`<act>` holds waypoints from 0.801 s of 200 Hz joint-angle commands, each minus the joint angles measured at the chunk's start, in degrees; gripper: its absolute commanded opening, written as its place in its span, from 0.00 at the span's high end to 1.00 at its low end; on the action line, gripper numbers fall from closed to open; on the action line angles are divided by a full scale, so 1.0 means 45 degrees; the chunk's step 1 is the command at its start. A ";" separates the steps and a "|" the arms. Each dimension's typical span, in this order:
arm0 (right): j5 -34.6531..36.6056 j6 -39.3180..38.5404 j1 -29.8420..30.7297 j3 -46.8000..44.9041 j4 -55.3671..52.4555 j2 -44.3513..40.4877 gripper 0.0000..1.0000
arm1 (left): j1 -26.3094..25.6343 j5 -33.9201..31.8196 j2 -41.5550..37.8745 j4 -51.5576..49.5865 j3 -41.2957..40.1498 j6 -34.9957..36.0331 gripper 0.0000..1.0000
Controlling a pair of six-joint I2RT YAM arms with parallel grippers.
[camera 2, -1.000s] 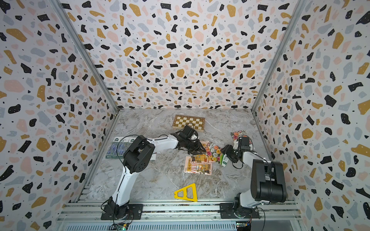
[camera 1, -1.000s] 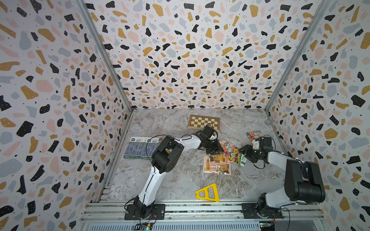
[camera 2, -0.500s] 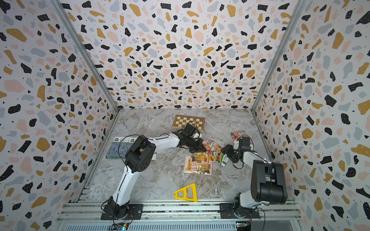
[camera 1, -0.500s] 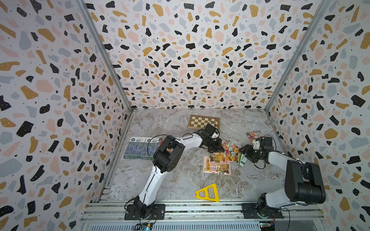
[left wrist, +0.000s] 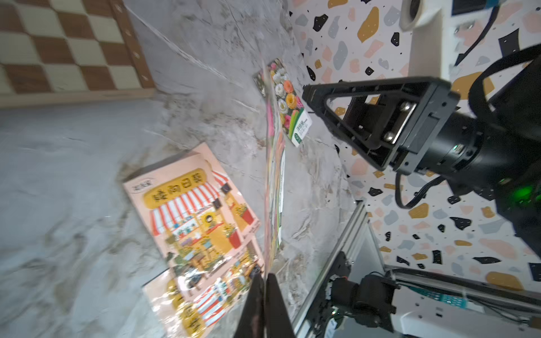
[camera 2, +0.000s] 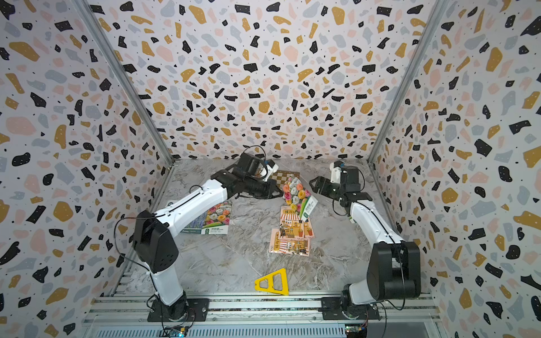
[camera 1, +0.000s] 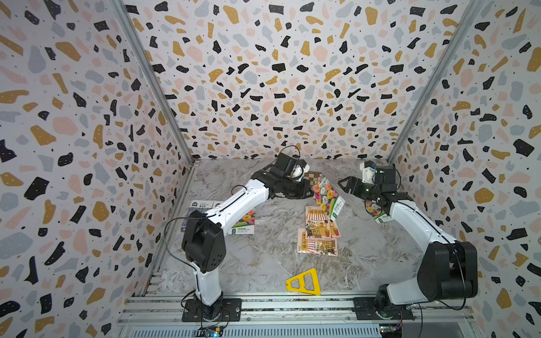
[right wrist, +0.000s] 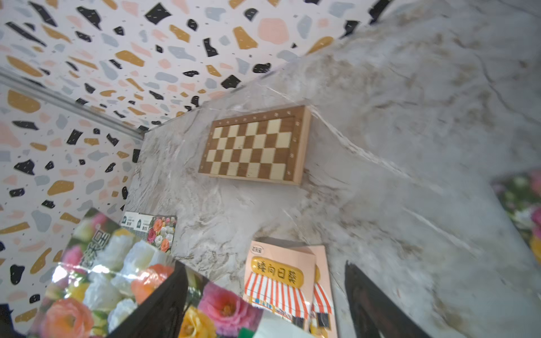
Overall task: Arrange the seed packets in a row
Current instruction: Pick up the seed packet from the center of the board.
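Yellow triangle (camera 1: 303, 282): flat on the marble floor (camera 1: 263, 263), nearest the front rail.
Pink shop packets (camera 1: 317, 244): overlapping in mid-floor, lying flat.
Side flower packet (camera 1: 241, 224): flat beside the lavender packets (camera 1: 201, 204), partly under the left arm.
Right-side flower packet (camera 1: 377, 212): flat, partly beneath the right arm.
Lifted flower packet (camera 1: 325, 195): held up on a tilt above the pink pile.
Left gripper (left wrist: 265, 281): fingers pinched together on the lifted packet's edge.
Right gripper (camera 1: 348, 185): jaws spread apart, just beside the lifted packet, gripping nothing.
Chessboard (camera 1: 311, 176): farthest back, partly hidden.
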 commanded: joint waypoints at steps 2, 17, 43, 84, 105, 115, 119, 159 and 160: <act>-0.0409 -0.0861 0.0779 0.1451 0.0093 0.0630 0.14 | 0.0806 -0.0848 -0.0630 -0.2028 -0.0124 0.2216 1.00; -0.1116 -0.1313 0.1094 0.2146 0.0353 0.1219 0.12 | 0.1399 -0.0871 -0.0937 -0.2750 0.0131 0.2989 1.00; -0.3364 -0.2598 0.1595 0.3121 0.0996 0.2074 0.11 | 0.2283 -0.0623 -0.1404 -0.3520 0.0415 0.3762 1.00; -0.4834 -0.5149 0.2883 0.4633 0.0472 0.3240 0.09 | 0.2834 -0.0047 -0.1598 -0.4293 0.0854 0.4567 1.00; -0.4906 -0.5749 0.3398 0.5370 0.0212 0.4046 0.06 | 0.2911 0.0305 -0.1638 -0.4357 0.0960 0.4706 1.00; -0.4969 -0.5933 0.3593 0.5735 0.0095 0.4452 0.06 | 0.2934 0.0505 -0.1638 -0.4349 0.0999 0.4706 1.00; -0.4993 -0.6047 0.3654 0.5895 0.0036 0.4625 0.06 | 0.2952 0.0657 -0.1638 -0.4346 0.1004 0.4764 1.00; -0.6942 -0.7250 0.4091 0.7509 -0.1299 0.6220 0.06 | 0.2993 0.0973 -0.1638 -0.4621 0.1161 0.5251 1.00; -0.6996 -0.7283 0.4096 0.7523 -0.1338 0.6244 0.06 | 0.2993 0.0938 -0.1638 -0.4645 0.1180 0.5254 1.00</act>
